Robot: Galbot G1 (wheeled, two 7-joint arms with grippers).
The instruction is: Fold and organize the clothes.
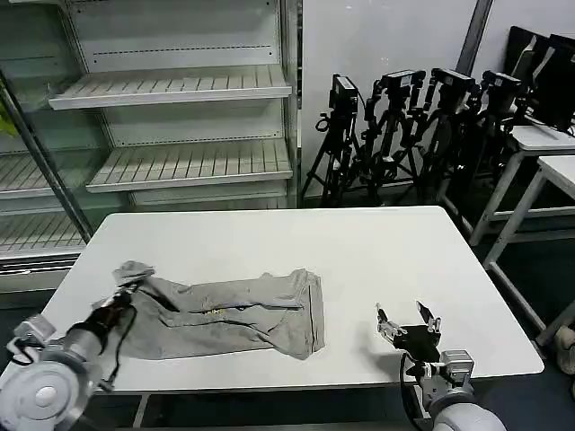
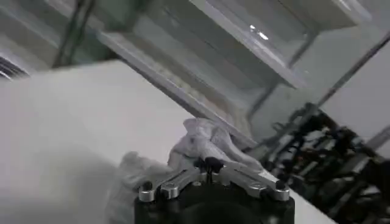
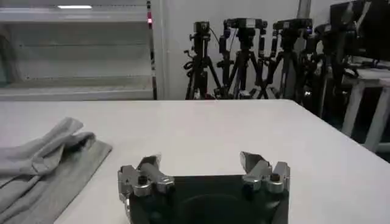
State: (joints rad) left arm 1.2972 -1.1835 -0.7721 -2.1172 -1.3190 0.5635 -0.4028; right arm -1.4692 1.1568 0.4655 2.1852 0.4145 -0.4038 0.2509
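Grey soft fabric is pinched in the left end effector [image 1: 126, 292] at the near left of the white worktop [image 1: 377, 260]. In the left wrist view the two fingers [image 2: 183, 176] have closed together on a bunched fold of the T-shirt [image 2: 204, 143], which rises just past their tips. The left arm reaches in from the near left corner.

The right end effector [image 1: 409, 323] stands at the near right of the worktop, well apart from the garment — released, with nothing between its fingers. The right wrist view shows its fingers [image 3: 149, 167] spread wide over bare worktop [image 3: 244, 128], with the garment's edge [image 3: 49, 164] off to one side.

The T-shirt [image 1: 225, 314] lies on the left half of the worktop, stretched crosswise in a long, roughly folded strip. Its left end is gathered at the left end effector, and its right end stops near the middle of the worktop in a rumpled edge. A small yellowish mark [image 1: 214, 311] shows on the fabric near the centre of the strip; its details cannot be made out.

Beyond the worktop on the left stands a white shelving unit [image 1: 180, 126] with slatted shelves. Farther back on the right, a row of black tripods [image 1: 404, 135] with cameras stands against the wall — beside them, the corner of another white table [image 1: 539, 144].
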